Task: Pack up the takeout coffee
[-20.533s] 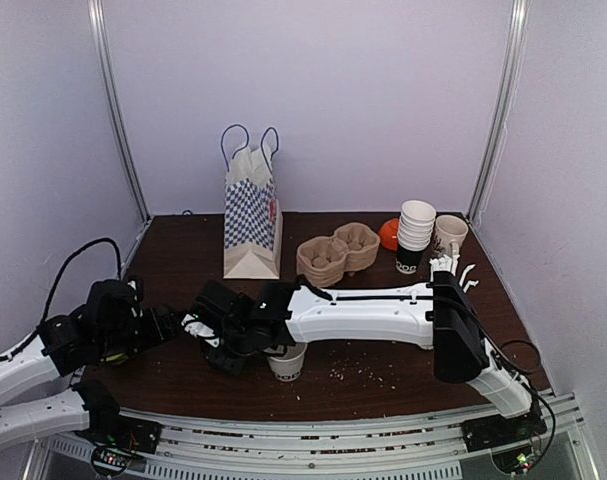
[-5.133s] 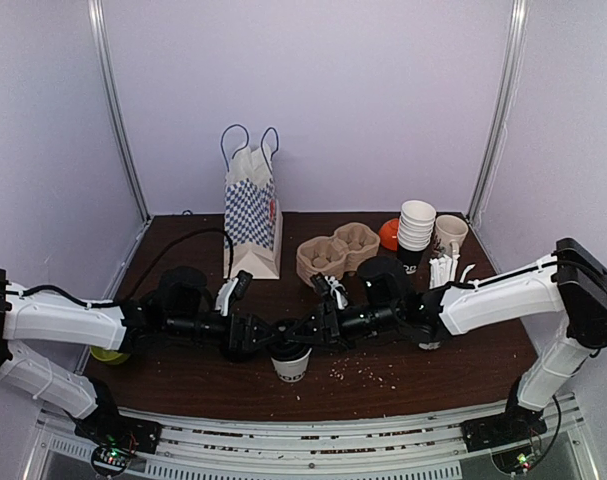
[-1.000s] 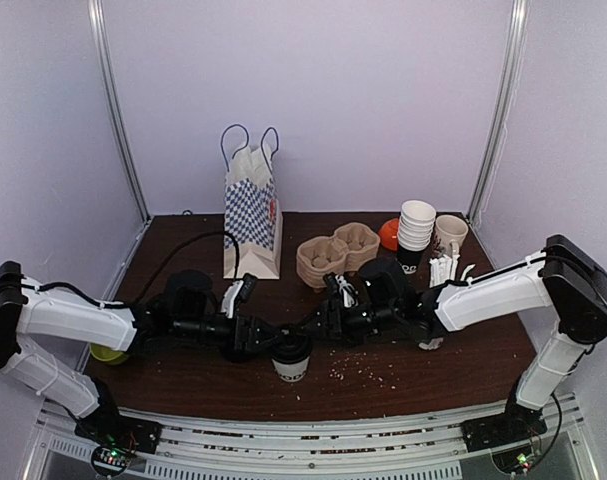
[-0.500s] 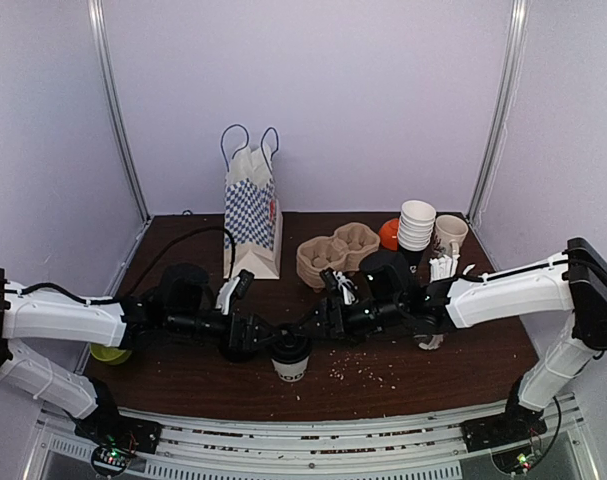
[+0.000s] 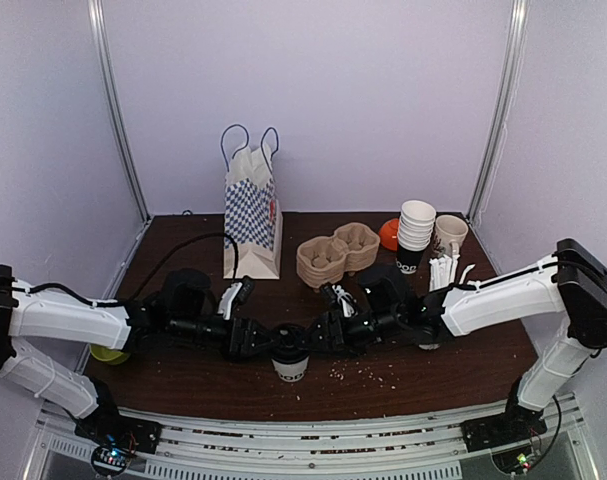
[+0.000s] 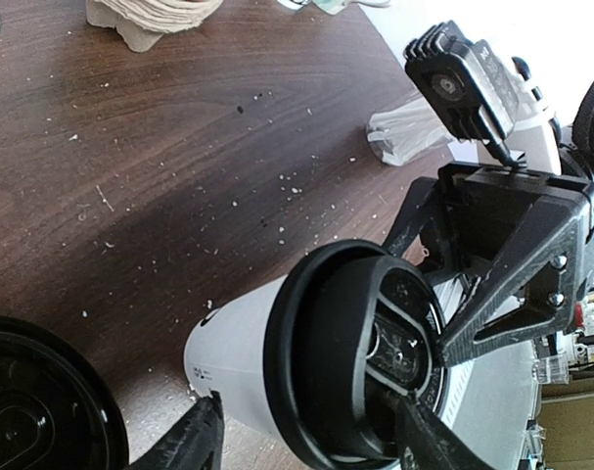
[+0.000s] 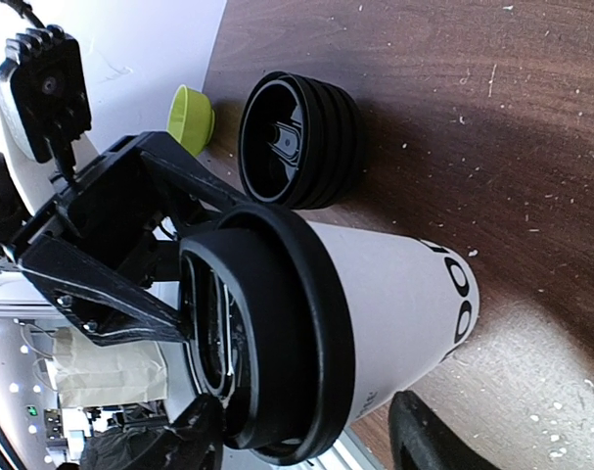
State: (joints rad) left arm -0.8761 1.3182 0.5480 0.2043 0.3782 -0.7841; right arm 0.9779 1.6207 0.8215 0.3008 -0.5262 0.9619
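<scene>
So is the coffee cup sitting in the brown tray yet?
No, the cup stands on the table near the front, while the brown tray sits farther back, apart from it.

Carrier tray (image 6: 145, 20), probable lid stack (image 6: 32, 411) edge-cropped

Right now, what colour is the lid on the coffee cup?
The lid is black; the right wrist view shows it best.

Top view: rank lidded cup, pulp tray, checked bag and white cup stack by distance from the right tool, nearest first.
1. lidded cup: front centre, right at the right tool.
2. pulp tray: behind the tool, mid-table.
3. checked bag: back left.
4. white cup stack: back right.
</scene>
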